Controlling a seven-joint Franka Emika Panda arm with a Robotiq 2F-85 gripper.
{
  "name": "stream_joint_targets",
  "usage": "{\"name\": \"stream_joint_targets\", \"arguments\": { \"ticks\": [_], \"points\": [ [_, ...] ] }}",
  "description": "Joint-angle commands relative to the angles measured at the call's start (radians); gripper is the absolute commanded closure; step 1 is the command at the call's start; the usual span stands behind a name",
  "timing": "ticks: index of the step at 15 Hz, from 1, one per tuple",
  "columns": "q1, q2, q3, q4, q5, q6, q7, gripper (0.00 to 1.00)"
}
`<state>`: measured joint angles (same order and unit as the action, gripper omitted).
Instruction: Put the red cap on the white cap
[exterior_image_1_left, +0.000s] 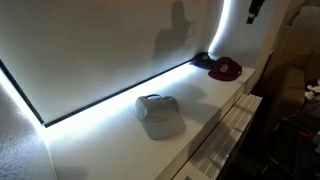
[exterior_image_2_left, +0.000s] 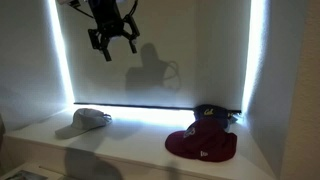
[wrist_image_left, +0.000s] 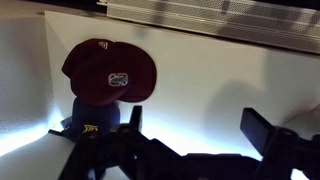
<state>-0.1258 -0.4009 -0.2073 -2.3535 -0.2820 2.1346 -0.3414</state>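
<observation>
we see the claw (exterior_image_2_left: 117, 48) hanging high above the ledge (exterior_image_2_left: 140, 136). its two fingers (wrist_image_left: 130, 122) are spread wide with nothing between them, and it touches no cap. in an exterior view only a dark sliver of the claw (exterior_image_1_left: 254, 11) shows, cut off by the top edge, so we cannot read its fingers there.

the red cap (exterior_image_2_left: 203, 146) lies on the ledge, well below the claw and far off to one side of it. in the wrist view the red cap (wrist_image_left: 110, 72) sits out beyond one fingertip, with a small round patch on its crown; the dim light hides its brim line. a dark cap (wrist_image_left: 90, 120) lies nearer the claw than the red one and is partly hidden behind that same finger. the two caps are just beside each other, and we cannot tell whether they touch.

the white cap (exterior_image_2_left: 90, 120) rests far below the claw, off to one side of it and well apart from the red cap. in an exterior view the white cap (exterior_image_1_left: 160, 115) stands out plainly, though its brim melts into the bright ledge. in the wrist view a pale shape past the other finger is too washed out to name.

the light strips (exterior_image_2_left: 62, 60) glare hard and blur the back of the ledge. the arm's shadow (exterior_image_2_left: 155, 70) falls on the wall behind the claw.
</observation>
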Motion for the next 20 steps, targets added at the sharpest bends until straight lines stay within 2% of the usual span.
{"name": "stream_joint_targets", "arguments": {
  "ticks": [1,3,4,6,8,13,16,20],
  "points": [
    [-0.005,0.001,0.005,0.002,0.003,-0.002,-0.002,0.0],
    [-0.005,0.001,0.005,0.002,0.003,-0.002,-0.002,0.0],
    [0.006,0.013,0.029,0.017,-0.005,0.007,0.022,0.0],
    [0.017,0.066,0.067,0.072,0.013,0.025,0.12,0.0],
    [0.01,0.166,0.056,0.175,0.081,0.073,0.222,0.0],
    [-0.046,0.425,-0.015,0.398,0.195,0.211,0.333,0.0],
    [-0.086,0.6,-0.046,0.585,0.265,0.203,0.412,0.0],
    [-0.136,0.769,-0.069,0.809,0.331,0.132,0.563,0.0]
  ]
}}
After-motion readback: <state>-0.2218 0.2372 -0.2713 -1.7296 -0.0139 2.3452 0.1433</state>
